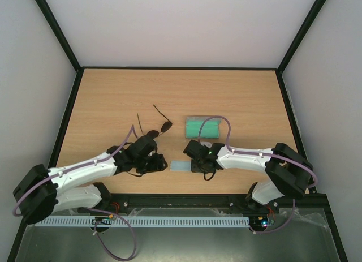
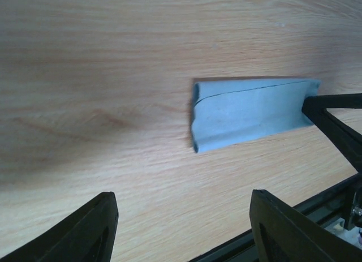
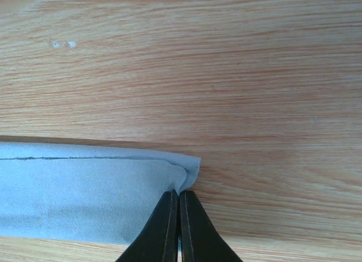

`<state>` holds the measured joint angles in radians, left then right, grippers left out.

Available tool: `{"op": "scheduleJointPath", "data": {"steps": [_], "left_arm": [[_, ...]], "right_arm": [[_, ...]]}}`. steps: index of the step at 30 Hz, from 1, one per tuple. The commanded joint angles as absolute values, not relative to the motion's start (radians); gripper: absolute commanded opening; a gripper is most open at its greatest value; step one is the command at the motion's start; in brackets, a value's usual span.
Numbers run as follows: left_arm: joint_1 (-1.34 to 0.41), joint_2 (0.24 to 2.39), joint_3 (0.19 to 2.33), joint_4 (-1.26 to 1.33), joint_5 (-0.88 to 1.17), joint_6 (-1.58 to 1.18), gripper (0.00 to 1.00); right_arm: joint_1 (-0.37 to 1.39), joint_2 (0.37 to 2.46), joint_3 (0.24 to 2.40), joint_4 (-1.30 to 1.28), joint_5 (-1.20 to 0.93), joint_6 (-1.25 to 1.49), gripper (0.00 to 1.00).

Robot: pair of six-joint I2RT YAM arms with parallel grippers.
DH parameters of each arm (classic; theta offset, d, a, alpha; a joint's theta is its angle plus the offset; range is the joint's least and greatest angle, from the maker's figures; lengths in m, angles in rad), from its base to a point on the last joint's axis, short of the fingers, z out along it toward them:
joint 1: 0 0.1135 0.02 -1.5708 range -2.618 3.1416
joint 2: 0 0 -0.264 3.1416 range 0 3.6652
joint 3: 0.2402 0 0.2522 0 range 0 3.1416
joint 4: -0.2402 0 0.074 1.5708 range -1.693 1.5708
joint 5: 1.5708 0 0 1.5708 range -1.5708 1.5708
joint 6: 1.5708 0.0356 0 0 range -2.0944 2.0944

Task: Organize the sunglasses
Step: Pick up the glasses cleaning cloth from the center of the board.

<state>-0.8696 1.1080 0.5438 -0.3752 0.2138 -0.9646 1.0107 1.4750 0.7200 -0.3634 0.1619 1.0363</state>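
Note:
The sunglasses (image 1: 165, 127) lie on the table with their thin arms spread, just beyond my left wrist. A folded light blue cloth (image 1: 181, 166) lies between the two grippers near the front edge. My right gripper (image 3: 179, 201) is shut on the cloth (image 3: 85, 194), pinching its folded right corner. My left gripper (image 2: 184, 219) is open over bare wood, short of the cloth's (image 2: 249, 117) left end, with nothing between its fingers. In the top view the left gripper (image 1: 159, 163) is left of the cloth and the right gripper (image 1: 193, 164) is at its right end.
An open grey case with a green inside (image 1: 202, 128) lies behind the right gripper. The table's black front rail (image 2: 317, 202) runs close under the left gripper. Black frame edges border the wooden table (image 1: 113, 98).

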Motion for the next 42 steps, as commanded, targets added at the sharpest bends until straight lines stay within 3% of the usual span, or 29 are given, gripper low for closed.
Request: {"op": "scheduleJointPath", "data": {"steps": [1, 10, 24, 30, 42], "left_arm": [[-0.914, 1.19, 0.616, -0.399, 0.13, -0.958, 0.65], [-0.992, 1.357, 0.684, -0.38, 0.072, -0.983, 0.48], [-1.011, 1.472, 0.746, -0.359, 0.025, -0.997, 0.46], [-1.012, 1.521, 0.765, -0.356, 0.018, -0.984, 0.34], [-1.022, 1.559, 0.765, -0.337, 0.012, -0.985, 0.24]], "right_arm": [[1.006, 1.449, 0.691, -0.389, 0.163, 1.031, 0.01], [1.006, 1.424, 0.672, -0.364, 0.148, 1.033, 0.01], [1.006, 1.407, 0.642, -0.327, 0.126, 1.029, 0.01], [1.006, 1.402, 0.637, -0.322, 0.124, 1.028, 0.01], [1.006, 1.401, 0.634, -0.312, 0.117, 1.024, 0.01]]}}
